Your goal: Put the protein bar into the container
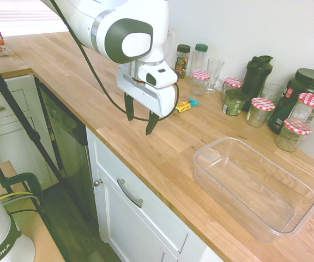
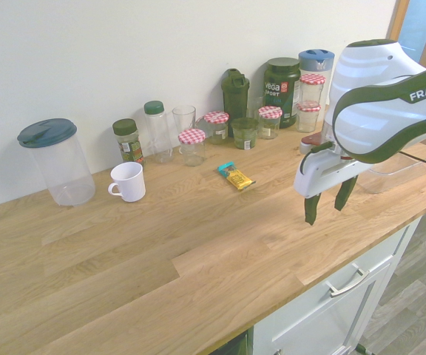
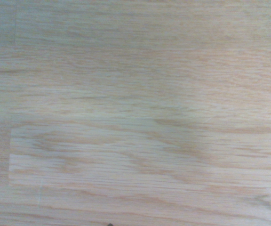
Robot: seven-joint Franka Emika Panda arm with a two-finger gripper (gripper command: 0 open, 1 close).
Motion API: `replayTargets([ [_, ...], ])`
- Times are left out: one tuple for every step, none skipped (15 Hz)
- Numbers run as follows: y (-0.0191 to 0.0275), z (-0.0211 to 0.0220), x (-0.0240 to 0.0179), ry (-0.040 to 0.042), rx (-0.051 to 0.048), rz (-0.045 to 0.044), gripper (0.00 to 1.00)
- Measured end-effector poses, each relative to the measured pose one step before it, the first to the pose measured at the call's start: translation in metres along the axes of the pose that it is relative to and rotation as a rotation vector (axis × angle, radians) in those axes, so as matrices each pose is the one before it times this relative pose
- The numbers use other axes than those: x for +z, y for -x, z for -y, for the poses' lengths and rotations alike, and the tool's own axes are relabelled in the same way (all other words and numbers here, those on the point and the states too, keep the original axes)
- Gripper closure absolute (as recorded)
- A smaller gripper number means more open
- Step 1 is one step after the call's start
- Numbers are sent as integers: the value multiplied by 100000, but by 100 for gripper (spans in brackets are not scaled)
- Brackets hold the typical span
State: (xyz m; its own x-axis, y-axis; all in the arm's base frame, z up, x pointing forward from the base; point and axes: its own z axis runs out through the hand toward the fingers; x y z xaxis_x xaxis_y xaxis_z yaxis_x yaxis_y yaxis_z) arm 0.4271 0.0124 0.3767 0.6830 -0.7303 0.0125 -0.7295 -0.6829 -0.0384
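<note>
Gripper (image 2: 324, 201) spread wide, empty, hanging at right of frame above bare countertop (image 2: 161, 244); protein bar (image 2: 236, 176) flat at centre, container (image 1: 255, 187) at right edge; risk: thin crinkly wrapper slipping from pinch on descent.

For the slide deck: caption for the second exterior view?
Open gripper hangs above the wooden counter, bar lying untouched near the jars.
</note>
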Motion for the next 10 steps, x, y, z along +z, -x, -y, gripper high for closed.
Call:
replayTargets([
  [-21,-15,38,213,145,-106,0],
  [3,3,4,330,617,-336,0],
  [86,107,-24,123,-86,-228,0],
  [104,275,-160,-41,-283,-523,0],
  [112,560,-363,-358,-123,-880,0],
  [46,749,-440,-413,15,-1015,0],
  [-21,1075,-439,-214,47,-1265,0],
  [-248,1208,-365,-28,367,-1366,0],
  [-430,1088,-239,236,671,-372,0],
  [-677,1034,-135,306,509,14,0],
])
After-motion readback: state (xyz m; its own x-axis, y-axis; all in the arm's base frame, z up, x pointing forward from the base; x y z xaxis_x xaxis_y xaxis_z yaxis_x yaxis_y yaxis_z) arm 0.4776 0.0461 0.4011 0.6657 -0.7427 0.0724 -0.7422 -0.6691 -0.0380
